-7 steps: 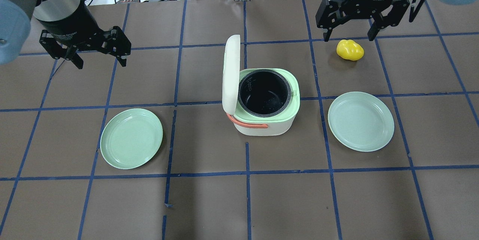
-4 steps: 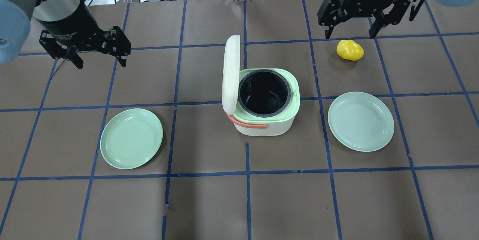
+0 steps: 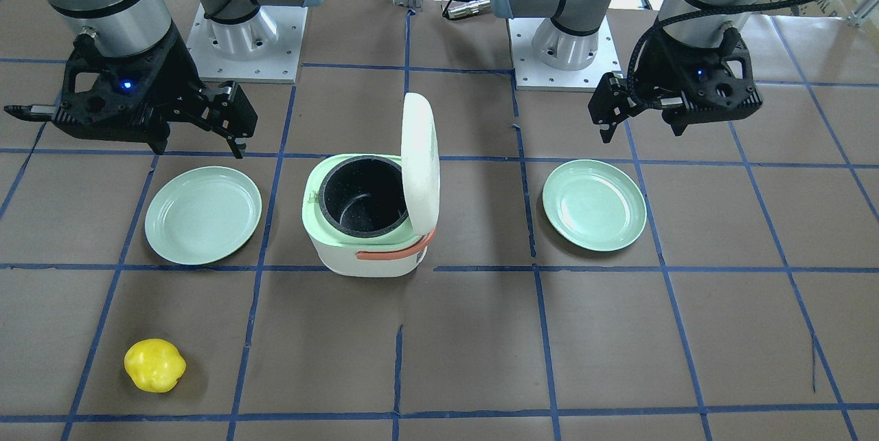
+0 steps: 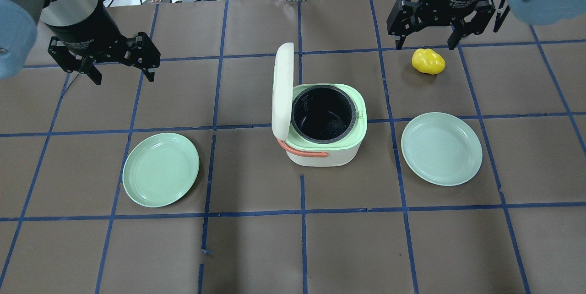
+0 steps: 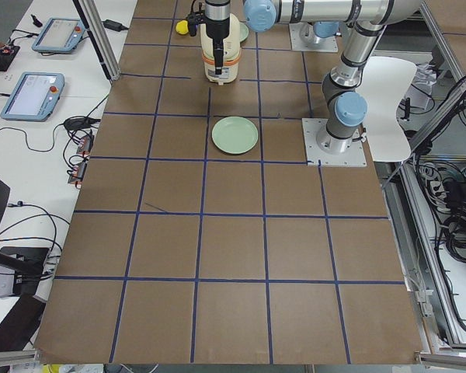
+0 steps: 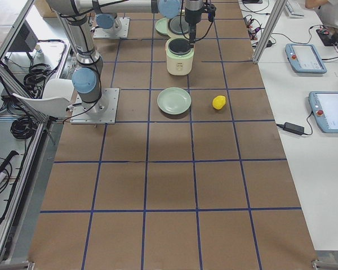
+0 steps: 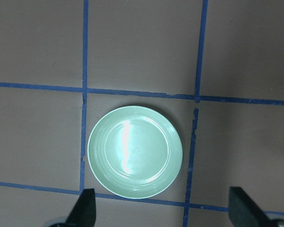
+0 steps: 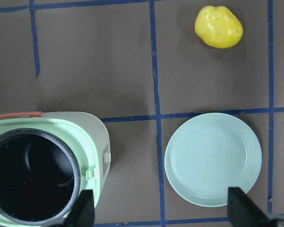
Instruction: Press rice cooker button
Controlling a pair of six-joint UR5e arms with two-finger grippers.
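Green-rimmed rice cooker [image 4: 320, 156] stands lid-up — left pincer [image 4: 123, 78] and right pincer [image 4: 425, 46] both gape wide, empty.

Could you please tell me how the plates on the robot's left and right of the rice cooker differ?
From overhead, the left plate looks deeper green and the right plate paler. The left plate lies on the side of the rice cooker's raised lid; the right plate lies nearer the yellow toy. Both are round, flat and bare.

Robotics lab, brown table [image 4: 366, 248] gridded with blue tape [image 4: 348, 212], teach pendants [image 6: 307, 58] on a side bench [image 6: 327, 174], loose cables [image 5: 454, 221]
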